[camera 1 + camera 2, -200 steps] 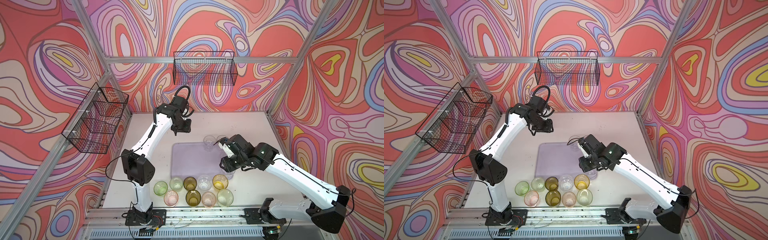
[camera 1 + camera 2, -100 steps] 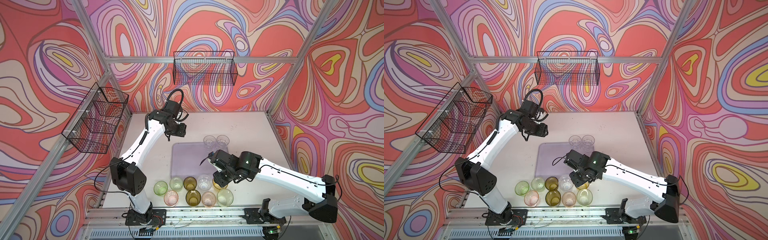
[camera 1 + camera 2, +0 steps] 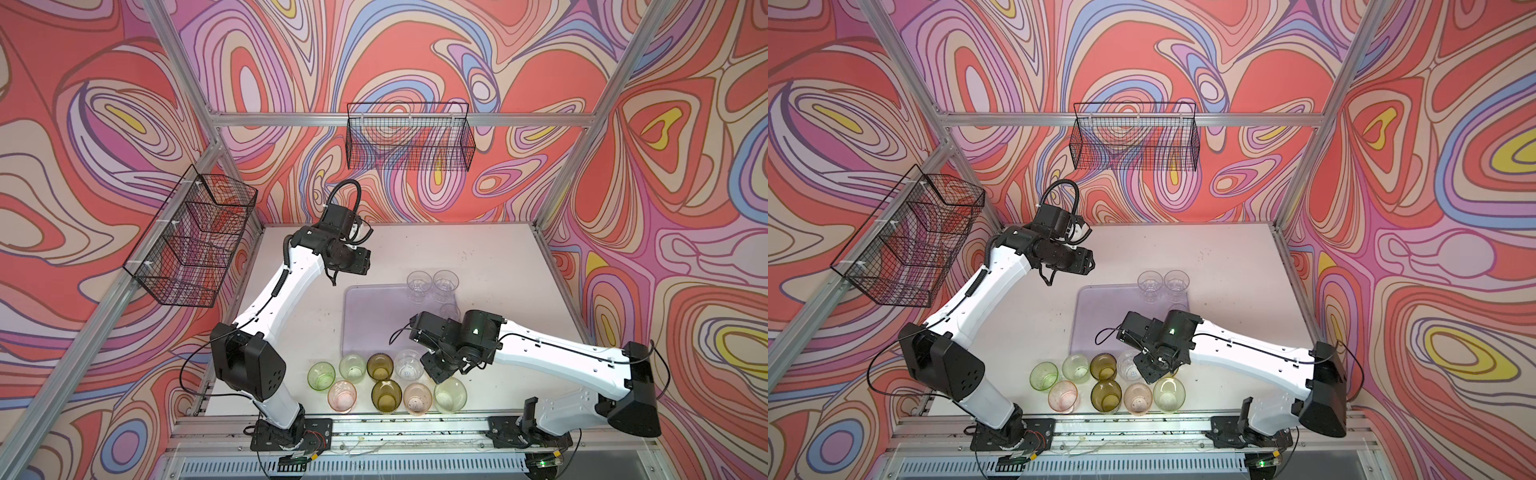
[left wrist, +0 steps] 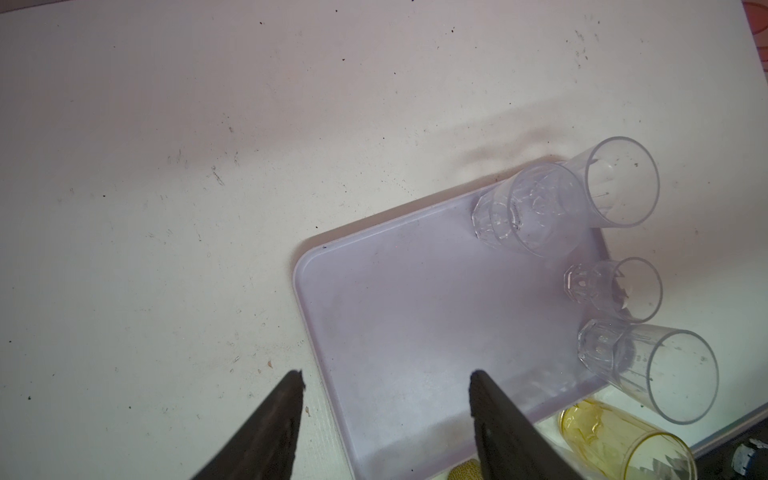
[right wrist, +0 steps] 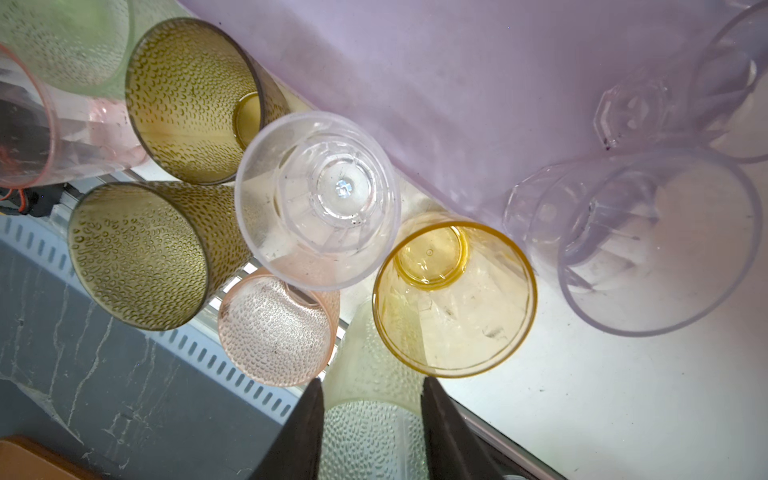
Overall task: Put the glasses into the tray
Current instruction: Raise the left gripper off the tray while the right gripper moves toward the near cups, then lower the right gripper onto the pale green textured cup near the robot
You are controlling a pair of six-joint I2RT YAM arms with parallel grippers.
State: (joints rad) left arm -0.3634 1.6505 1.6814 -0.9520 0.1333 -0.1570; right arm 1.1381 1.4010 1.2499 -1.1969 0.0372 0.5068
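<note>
At the table's front edge, the right gripper [image 5: 372, 380] hovers near the pale green tumbler [image 3: 451, 395]; its jaws do not pinch it yet. The left gripper [image 4: 386, 372] hangs open and empty near the left edge of the lilac tray [image 3: 374, 320]. Four clear tumblers [image 4: 532, 208] stand by the tray's right edge. Next move: lower, close, lift, and carry the tumbler to a bare spot on the tray.

Tray [image 3: 374, 324] mid free, glasses [image 3: 419, 284] R side
</note>
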